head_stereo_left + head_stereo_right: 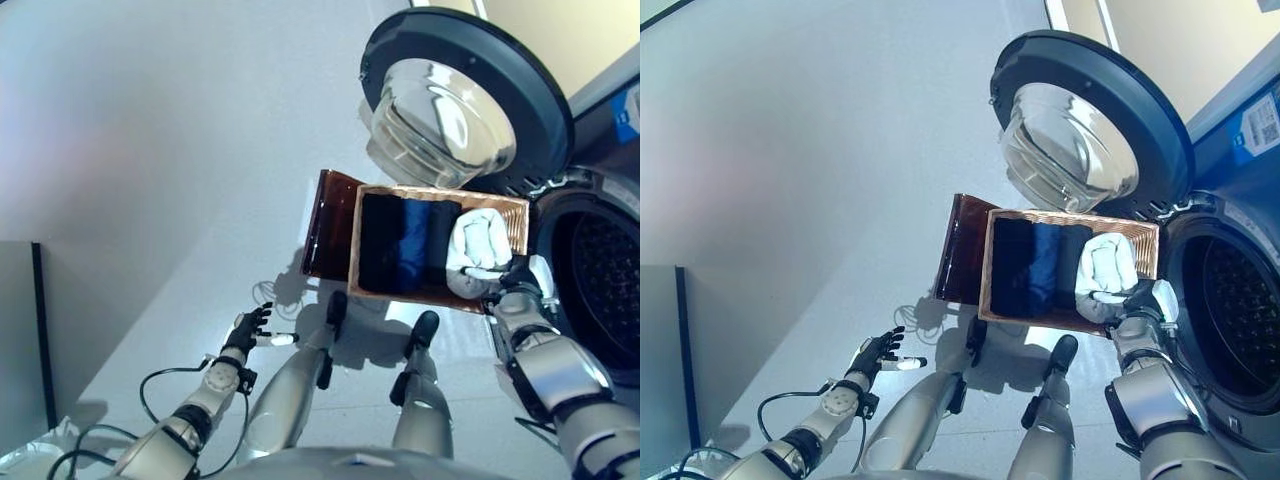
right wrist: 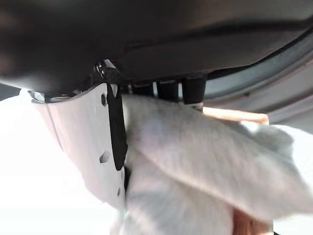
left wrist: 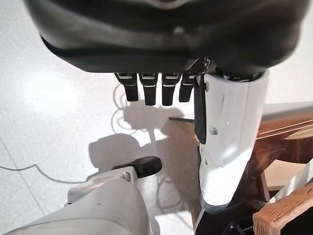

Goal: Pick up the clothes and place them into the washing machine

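Since only a fold of the white garment (image 1: 478, 243) looks pinched, could slip free on the lift, or drag against the wicker basket (image 1: 440, 296) rim and tip it away from the washing machine drum (image 1: 600, 285). Right hand (image 1: 1143, 300) at the basket's right end, thumb and fingers curled onto that white cloth, apparently gripping, though blurred close up. Dark and blue clothes (image 1: 405, 245) folded alongside in the basket. Left hand (image 1: 250, 328) idle over the floor, fingers relaxed and empty.
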